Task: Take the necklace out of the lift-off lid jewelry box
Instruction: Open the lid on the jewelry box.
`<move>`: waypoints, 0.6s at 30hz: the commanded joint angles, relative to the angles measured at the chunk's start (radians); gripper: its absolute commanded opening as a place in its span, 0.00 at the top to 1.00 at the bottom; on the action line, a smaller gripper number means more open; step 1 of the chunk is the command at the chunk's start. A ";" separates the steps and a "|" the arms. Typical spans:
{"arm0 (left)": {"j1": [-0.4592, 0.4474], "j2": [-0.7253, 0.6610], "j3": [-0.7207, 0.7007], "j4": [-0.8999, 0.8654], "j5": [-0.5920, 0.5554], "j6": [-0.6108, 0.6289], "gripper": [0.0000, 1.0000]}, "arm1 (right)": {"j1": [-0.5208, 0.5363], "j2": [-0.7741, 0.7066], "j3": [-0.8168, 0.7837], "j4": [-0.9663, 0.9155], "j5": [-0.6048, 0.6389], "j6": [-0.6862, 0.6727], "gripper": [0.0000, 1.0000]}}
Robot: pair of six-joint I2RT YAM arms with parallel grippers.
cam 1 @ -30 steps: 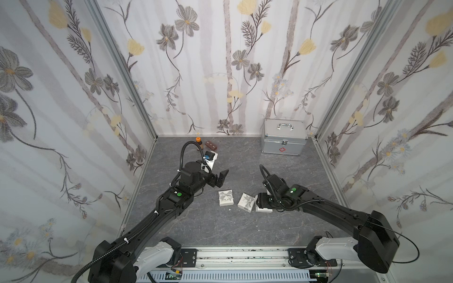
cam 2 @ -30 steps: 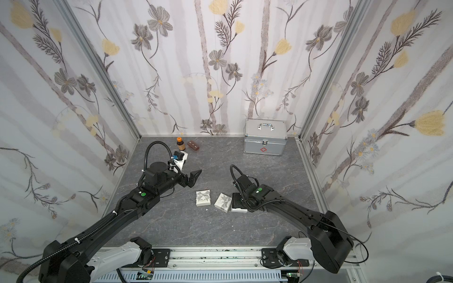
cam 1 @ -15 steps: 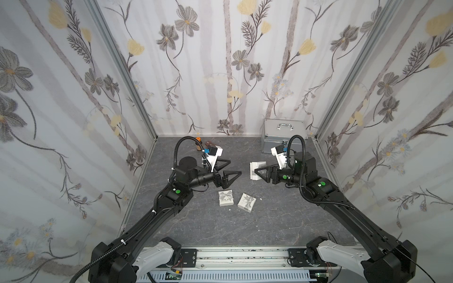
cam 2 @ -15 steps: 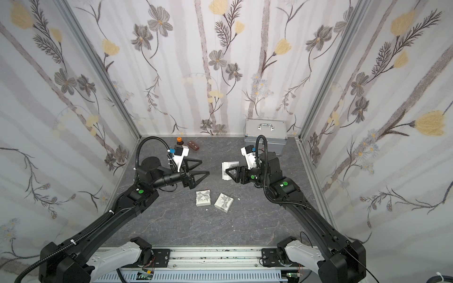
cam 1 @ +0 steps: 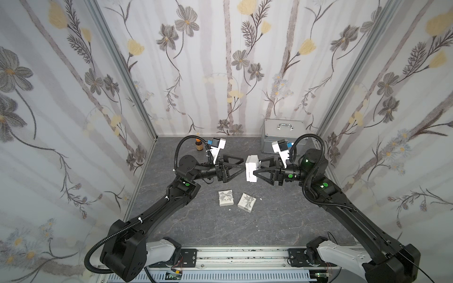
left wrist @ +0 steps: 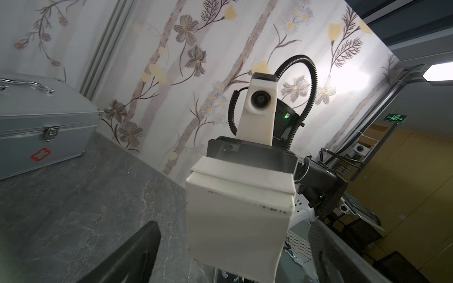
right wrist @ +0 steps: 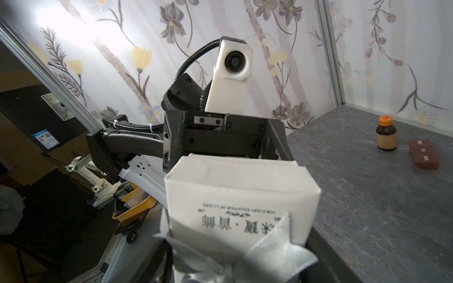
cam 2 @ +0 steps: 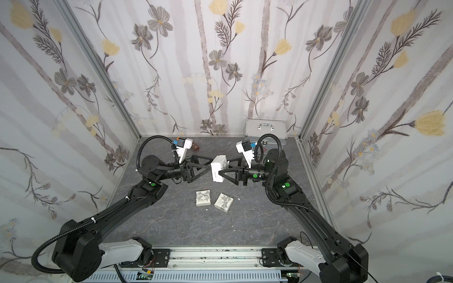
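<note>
While aloft, white jewelry box (cam 1: 250, 171) (silver-ribboned)

1. Both top views are evenly lit and sharp – just soft shadows on the grey floor (cam 1: 220, 227).
2. Wide-lens bend at the edges, the corner post (cam 1: 122, 71) leans outward.
3. Left wrist view: ceiling lamp (left wrist: 438, 73) blows out a patch of wallpaper (left wrist: 343, 80).
4. Right wrist view: same glare – white box (right wrist: 240, 196) looks soft, its ribbon (right wrist: 277, 247) blurrier.

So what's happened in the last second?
The right gripper lifted the white box off the table to mid-air; the left gripper, open, swung across to meet it. The two other boxes and the silver case stayed put.
</note>
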State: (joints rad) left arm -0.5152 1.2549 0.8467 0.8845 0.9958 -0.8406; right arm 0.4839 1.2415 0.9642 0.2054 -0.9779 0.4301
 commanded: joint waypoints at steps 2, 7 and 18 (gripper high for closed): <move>0.000 0.020 0.006 0.155 0.052 -0.082 0.06 | -0.001 0.015 0.001 0.126 -0.093 0.039 0.32; -0.001 0.040 0.005 0.174 0.073 -0.086 0.08 | 0.001 0.031 0.003 0.165 -0.118 0.059 0.33; -0.009 0.102 0.011 0.278 0.088 -0.140 0.08 | 0.000 0.062 0.006 0.187 -0.126 0.071 0.33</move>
State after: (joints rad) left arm -0.5201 1.3502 0.8509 1.0859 1.0698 -0.9489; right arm 0.4824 1.2938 0.9646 0.3386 -1.0840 0.4965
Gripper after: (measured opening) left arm 0.917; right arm 0.672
